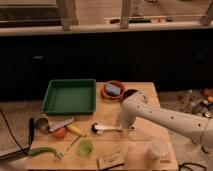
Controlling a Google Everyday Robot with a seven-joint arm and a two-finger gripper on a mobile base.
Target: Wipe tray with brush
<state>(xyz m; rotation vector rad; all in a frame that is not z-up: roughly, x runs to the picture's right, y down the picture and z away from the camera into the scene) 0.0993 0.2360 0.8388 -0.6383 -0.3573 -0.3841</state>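
Observation:
The green tray lies at the back left of the wooden table, with nothing in it. The brush lies flat on the table in front of the tray's right corner, its dark round head to the left and its pale handle pointing right. My gripper hangs from the white arm, which comes in from the right. It is down at the right end of the brush handle, close to the table top. Whether it touches the handle cannot be told.
An orange-brown bowl holding a blue object stands right of the tray. A grey-bladed knife, a yellow-handled tool, an orange ball and a green cup lie at the front left. A white cup and a wooden block are at the front.

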